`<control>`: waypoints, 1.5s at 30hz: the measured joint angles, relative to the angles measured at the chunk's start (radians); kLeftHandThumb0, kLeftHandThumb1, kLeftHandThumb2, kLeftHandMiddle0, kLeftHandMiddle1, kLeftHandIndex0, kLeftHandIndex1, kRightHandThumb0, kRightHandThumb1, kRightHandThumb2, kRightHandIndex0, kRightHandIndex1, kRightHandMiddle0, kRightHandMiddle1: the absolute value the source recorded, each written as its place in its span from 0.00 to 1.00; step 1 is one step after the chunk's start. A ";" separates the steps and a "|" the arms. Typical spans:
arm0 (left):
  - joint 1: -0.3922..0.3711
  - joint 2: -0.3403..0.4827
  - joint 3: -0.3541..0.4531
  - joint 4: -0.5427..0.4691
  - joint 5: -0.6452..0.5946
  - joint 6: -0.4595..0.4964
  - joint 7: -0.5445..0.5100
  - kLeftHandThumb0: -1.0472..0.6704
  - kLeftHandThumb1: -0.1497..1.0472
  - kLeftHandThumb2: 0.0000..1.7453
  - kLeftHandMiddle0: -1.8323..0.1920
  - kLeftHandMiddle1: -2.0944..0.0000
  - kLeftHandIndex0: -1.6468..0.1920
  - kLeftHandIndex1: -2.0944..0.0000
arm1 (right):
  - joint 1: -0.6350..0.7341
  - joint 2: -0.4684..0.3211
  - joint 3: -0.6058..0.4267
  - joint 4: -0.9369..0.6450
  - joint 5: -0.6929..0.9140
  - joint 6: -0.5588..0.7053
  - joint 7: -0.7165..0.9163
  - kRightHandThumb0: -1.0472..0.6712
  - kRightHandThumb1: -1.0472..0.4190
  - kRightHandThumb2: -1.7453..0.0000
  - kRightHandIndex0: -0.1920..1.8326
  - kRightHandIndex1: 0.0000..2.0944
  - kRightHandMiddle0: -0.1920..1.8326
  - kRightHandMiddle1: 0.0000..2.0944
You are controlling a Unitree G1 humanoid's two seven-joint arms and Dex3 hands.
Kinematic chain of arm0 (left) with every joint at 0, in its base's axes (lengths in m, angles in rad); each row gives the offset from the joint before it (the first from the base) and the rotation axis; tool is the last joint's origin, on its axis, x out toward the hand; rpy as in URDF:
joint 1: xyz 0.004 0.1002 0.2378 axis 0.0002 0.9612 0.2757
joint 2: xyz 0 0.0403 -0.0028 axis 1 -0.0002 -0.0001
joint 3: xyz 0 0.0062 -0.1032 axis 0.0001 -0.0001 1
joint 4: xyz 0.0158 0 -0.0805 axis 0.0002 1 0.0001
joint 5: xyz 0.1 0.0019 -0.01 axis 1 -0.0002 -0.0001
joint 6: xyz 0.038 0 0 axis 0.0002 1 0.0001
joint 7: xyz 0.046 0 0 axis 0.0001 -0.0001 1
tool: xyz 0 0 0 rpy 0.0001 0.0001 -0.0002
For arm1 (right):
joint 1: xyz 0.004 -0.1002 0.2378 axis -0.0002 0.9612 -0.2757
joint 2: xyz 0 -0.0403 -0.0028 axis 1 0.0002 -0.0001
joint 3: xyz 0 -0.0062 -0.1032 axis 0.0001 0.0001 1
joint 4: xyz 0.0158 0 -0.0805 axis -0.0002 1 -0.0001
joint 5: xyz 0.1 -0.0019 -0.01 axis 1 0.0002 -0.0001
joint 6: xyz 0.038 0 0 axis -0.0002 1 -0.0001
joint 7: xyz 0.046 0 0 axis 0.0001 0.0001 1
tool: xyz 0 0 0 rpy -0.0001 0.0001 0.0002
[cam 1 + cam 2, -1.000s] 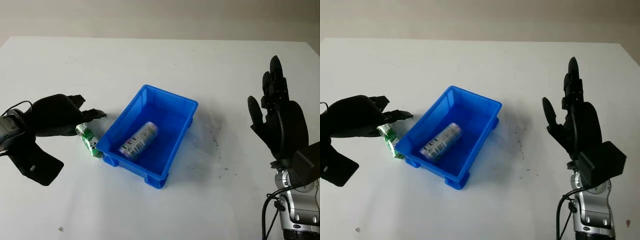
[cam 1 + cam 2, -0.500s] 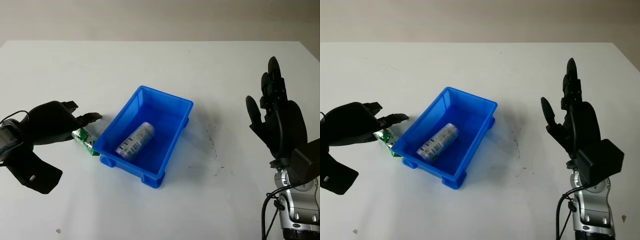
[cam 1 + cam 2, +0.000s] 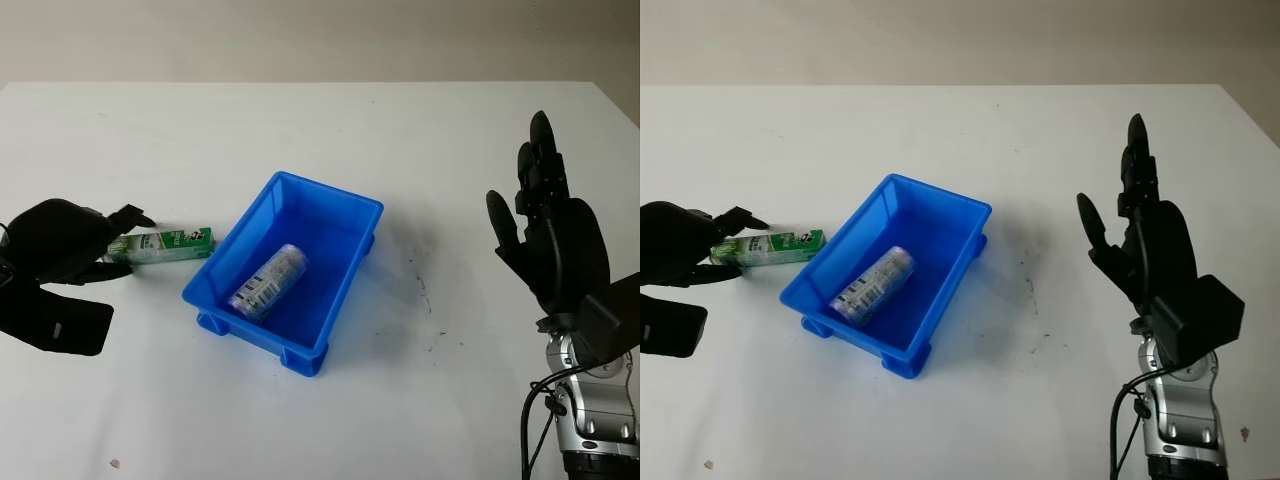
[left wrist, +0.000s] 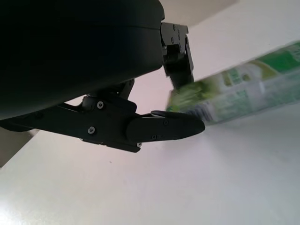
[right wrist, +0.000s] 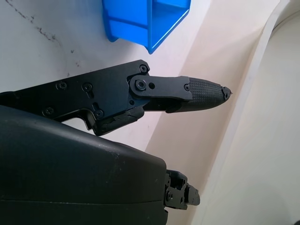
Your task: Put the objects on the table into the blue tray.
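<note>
At the far left of the frame, about mid-height, I see my left hand, its black fingers closed around one end of a green carton. The carton lies lengthwise on the white table, its free end pointing right and stopping just beside the left wall of the blue tray. From the left wrist camera, a finger presses under the carton's end and another sits above it, so I read this as a grasp.

The blue tray sits near the centre of the frame, turned at an angle. Inside it, a can with a printed label lies on its side on the tray floor, toward the lower left end.

To the right of the tray, the table shows a few dark scuff marks.

At the right edge of the frame, my right hand is held upright above the table, well apart from the tray, released and holding nothing.
</note>
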 measured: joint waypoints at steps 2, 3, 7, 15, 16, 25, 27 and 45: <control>0.000 -0.003 0.010 -0.001 -0.011 0.036 0.002 0.35 1.00 0.21 0.58 0.00 0.76 0.00 | -0.005 0.000 0.001 0.001 0.000 -0.002 0.002 0.23 0.00 0.77 0.01 0.02 0.03 0.02; 0.000 -0.005 0.012 -0.001 -0.010 0.051 0.007 0.35 1.00 0.22 0.58 0.00 0.76 0.00 | -0.008 0.000 0.001 0.001 0.000 -0.002 0.003 0.23 0.00 0.77 0.01 0.02 0.03 0.02; -0.010 -0.018 0.021 0.002 -0.010 0.104 0.057 0.36 1.00 0.18 0.60 0.00 0.77 0.00 | -0.017 0.000 0.002 0.001 -0.001 -0.002 0.004 0.23 0.00 0.78 0.01 0.03 0.03 0.03; -0.107 -0.021 0.070 0.002 -0.045 0.160 0.090 0.37 1.00 0.19 0.63 0.00 0.72 0.00 | -0.017 0.000 0.005 0.001 -0.009 -0.006 0.003 0.23 0.00 0.77 0.01 0.02 0.03 0.02; -0.111 -0.024 0.073 0.002 -0.056 0.157 0.092 0.38 1.00 0.19 0.62 0.00 0.73 0.00 | -0.017 0.000 0.006 0.001 -0.012 -0.006 0.002 0.23 0.00 0.77 0.01 0.03 0.03 0.02; -0.112 -0.075 0.099 -0.078 -0.115 0.119 0.159 0.39 1.00 0.20 0.51 0.00 0.65 0.00 | -0.016 0.000 0.009 0.001 -0.020 -0.009 -0.001 0.23 0.00 0.77 0.01 0.03 0.03 0.03; -0.113 -0.090 0.122 -0.133 -0.129 0.159 0.150 0.39 1.00 0.19 0.52 0.00 0.66 0.00 | -0.014 0.000 0.009 0.001 -0.019 -0.010 0.002 0.23 0.00 0.77 0.01 0.03 0.03 0.03; -0.095 -0.219 0.322 -0.633 -0.269 0.147 0.138 0.41 1.00 0.20 0.25 0.00 0.47 0.00 | -0.003 0.004 0.020 0.013 -0.064 -0.034 -0.028 0.22 0.00 0.77 0.02 0.03 0.04 0.03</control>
